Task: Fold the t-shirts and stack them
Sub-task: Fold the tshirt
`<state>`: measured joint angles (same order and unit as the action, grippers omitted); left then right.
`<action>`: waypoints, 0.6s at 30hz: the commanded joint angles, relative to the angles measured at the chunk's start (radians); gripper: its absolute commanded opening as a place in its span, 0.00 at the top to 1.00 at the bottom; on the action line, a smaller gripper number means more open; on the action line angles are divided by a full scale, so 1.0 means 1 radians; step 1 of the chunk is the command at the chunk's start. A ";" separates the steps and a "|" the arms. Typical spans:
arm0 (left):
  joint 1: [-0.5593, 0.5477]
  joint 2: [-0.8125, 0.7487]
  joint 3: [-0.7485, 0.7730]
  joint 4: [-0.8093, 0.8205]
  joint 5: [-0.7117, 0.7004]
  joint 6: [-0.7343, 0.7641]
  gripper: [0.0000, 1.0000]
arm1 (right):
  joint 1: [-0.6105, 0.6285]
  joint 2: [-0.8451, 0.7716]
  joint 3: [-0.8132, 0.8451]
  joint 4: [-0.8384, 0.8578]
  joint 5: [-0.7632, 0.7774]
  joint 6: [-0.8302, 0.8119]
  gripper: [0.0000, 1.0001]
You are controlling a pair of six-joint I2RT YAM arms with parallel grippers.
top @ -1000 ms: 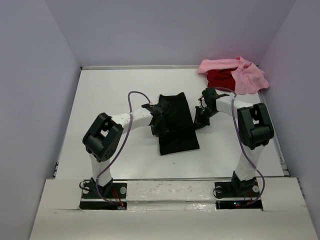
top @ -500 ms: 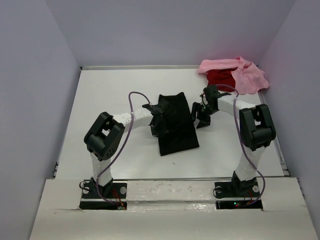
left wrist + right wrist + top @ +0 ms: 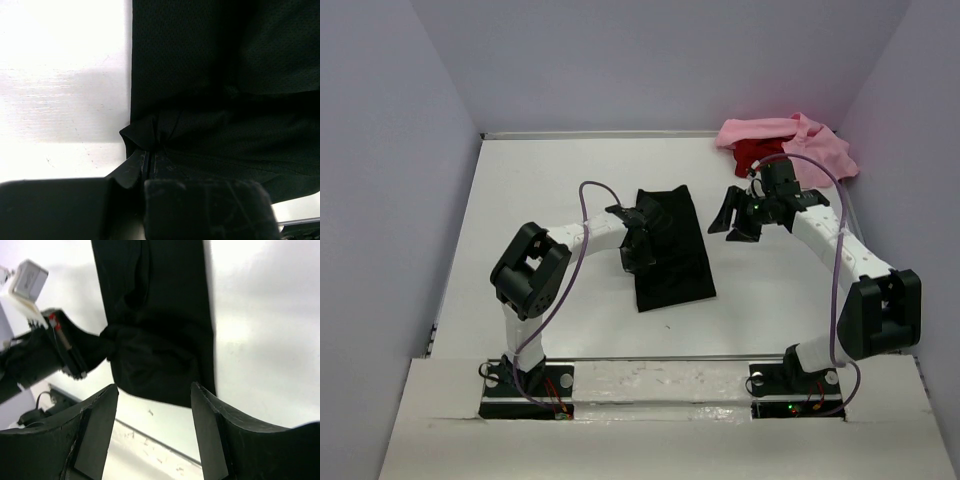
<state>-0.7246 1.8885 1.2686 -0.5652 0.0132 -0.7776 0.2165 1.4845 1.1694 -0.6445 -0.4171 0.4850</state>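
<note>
- The fingers of the left gripper point(image 3: 149, 157) are pressed together on a small bunched fold of the black t-shirt point(image 3: 675, 265), at its left edge about halfway along its length.
- The fingers of the right gripper point(image 3: 152, 390) stand wide apart with nothing between them. We see it raised above the table point(image 3: 550, 200), just to the right of the black t-shirt's far end and not touching it.
- The black t-shirt lies in the middle of the table as a long, narrow folded strip. It runs from far to near, slightly wider at the near end.
- The pink t-shirt point(image 3: 820, 150) and the red t-shirt point(image 3: 752, 152) sit crumpled together in the far right corner, pink draped over red, well apart from the black one.
- We judge the fold of the black t-shirt is only partly done and the stack is not yet begun.
- Risk: the left pinch holds only a little cloth. A pull could slip it free, or lift just the top layer and undo the fold.
- Risk: with only one side held, any drag would likely skew or bunch the strip.
- Risk: the right arm works close to the corner pile and could brush it or snag it.
</note>
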 commanded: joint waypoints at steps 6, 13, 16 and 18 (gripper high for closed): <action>0.005 0.021 0.054 -0.071 -0.041 0.032 1.00 | 0.003 -0.047 -0.140 -0.041 -0.149 -0.025 0.36; 0.004 0.012 0.051 -0.081 -0.048 0.034 1.00 | 0.003 -0.003 -0.215 0.101 -0.187 -0.002 0.36; 0.004 0.000 0.041 -0.084 -0.052 0.031 1.00 | 0.014 0.043 -0.209 0.140 -0.193 0.006 0.38; 0.004 -0.006 0.037 -0.085 -0.052 0.029 1.00 | 0.026 0.060 -0.203 0.160 -0.204 0.012 0.40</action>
<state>-0.7246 1.9007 1.2942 -0.6025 -0.0067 -0.7616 0.2222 1.5227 0.9577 -0.5854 -0.5846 0.4877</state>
